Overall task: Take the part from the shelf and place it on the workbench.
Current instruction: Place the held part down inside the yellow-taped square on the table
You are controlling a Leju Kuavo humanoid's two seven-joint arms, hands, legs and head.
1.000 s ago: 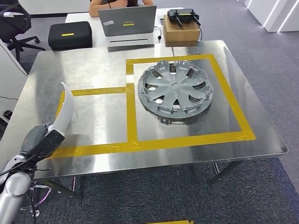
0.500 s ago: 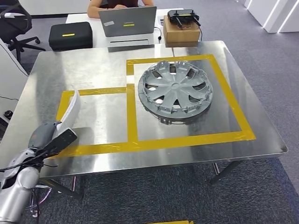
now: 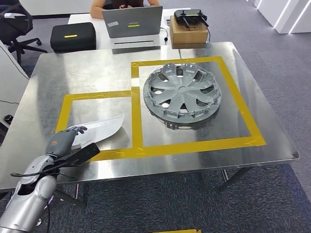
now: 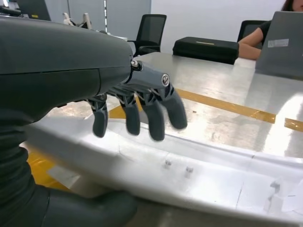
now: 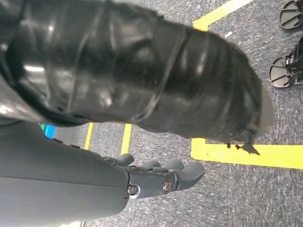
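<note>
One white part lies flat on the workbench inside the left yellow tape box in the head view, with the left hand at its near end, fingers spread. Left wrist view: fingers hover just over the part, thumb underneath, not clamped. Right wrist view: right hand hangs over the carpet, fingers straight, holding nothing.
</note>
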